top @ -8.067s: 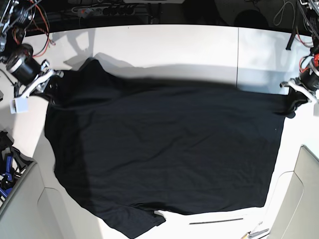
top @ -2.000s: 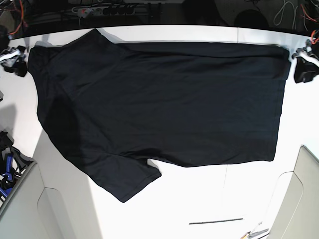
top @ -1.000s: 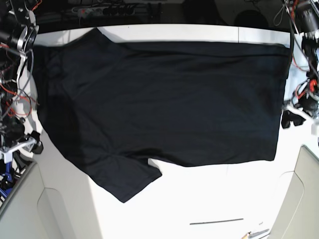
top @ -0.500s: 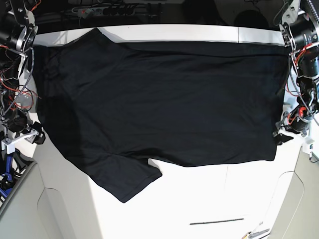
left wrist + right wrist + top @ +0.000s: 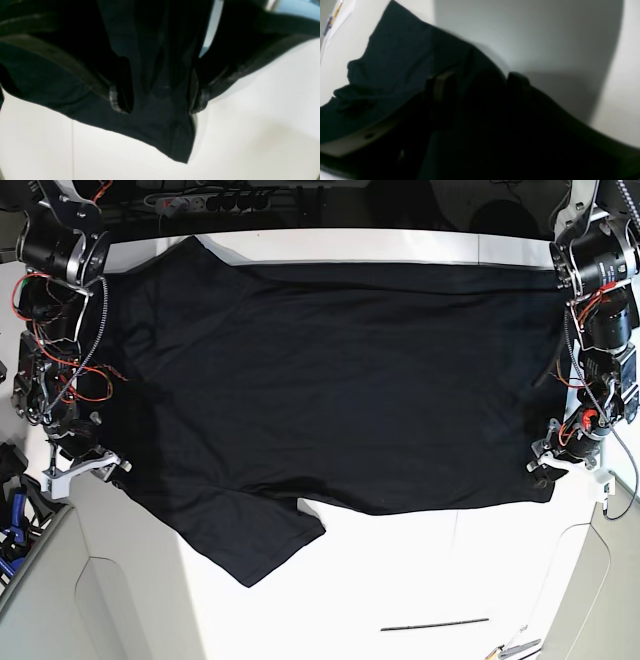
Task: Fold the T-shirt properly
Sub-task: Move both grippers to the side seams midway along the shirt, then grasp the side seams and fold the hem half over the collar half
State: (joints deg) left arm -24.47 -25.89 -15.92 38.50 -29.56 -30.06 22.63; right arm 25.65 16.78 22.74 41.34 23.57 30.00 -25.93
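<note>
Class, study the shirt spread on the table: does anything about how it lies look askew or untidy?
The T-shirt lies mostly flat, but its near sleeve juts out at an angle past the straight side edge. The left gripper is open over the cloth at the hem corner. Nothing looks torn or spilled.

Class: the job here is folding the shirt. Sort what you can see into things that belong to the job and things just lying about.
Belonging to the job:
black T-shirt, spread flat on the white table
left end effector at its lower hem corner
right end effector at its opposite edge

Just lying about:
thin dark rod
blue-and-black clamp
small tools at the front edge
</note>
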